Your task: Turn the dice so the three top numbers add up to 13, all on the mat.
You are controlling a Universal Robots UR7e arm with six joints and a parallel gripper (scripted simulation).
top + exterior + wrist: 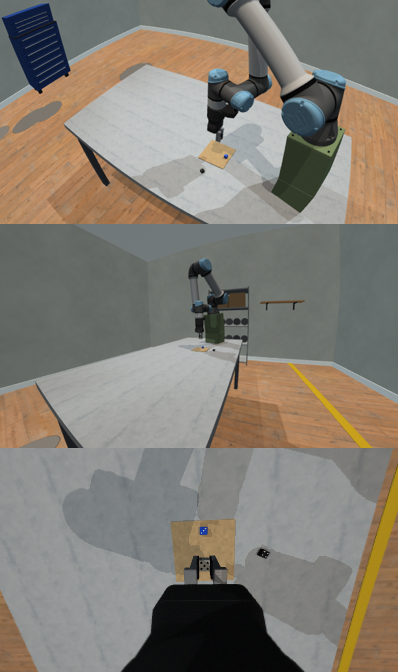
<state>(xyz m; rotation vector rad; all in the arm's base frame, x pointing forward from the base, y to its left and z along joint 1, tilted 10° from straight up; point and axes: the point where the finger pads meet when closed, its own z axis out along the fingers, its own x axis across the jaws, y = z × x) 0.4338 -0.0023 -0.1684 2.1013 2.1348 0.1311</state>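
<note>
Clamping the grey die (204, 565), the tool (205, 574) hangs high over the mat (224, 546); release risks tumbling off.
</note>
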